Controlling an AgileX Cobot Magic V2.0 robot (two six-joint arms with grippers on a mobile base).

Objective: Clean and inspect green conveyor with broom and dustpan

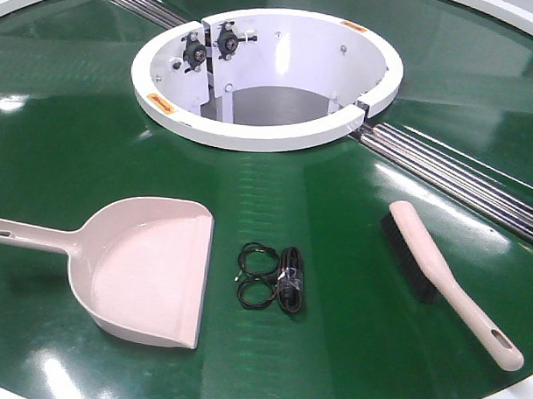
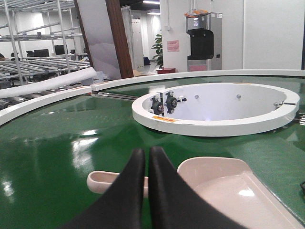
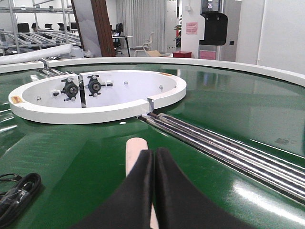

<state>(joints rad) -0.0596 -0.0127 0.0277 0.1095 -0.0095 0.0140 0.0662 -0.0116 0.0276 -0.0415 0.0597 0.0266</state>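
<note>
The green conveyor [image 1: 66, 157] fills the front view, with a white ring hub [image 1: 251, 136] and silver rollers [image 1: 460, 176]. The pale dustpan [image 1: 146, 270] lies flat at front left, handle pointing left. At front right lies the broom [image 1: 439, 267], black bristles toward the left, handle end nearest. Neither gripper shows in the front view. In the left wrist view my left gripper [image 2: 145, 151] is shut and empty, above the dustpan's handle [image 2: 102, 181]. My right gripper [image 3: 153, 152] is also shut and empty, hovering over the broom [image 3: 136, 149].
A small bundle of black cable [image 1: 272, 278] lies on the belt between dustpan and broom, also low left in the right wrist view [image 3: 16, 193]. The belt's white outer rim [image 1: 518, 20] curves at the back. Racks and a black machine [image 2: 202, 40] stand beyond.
</note>
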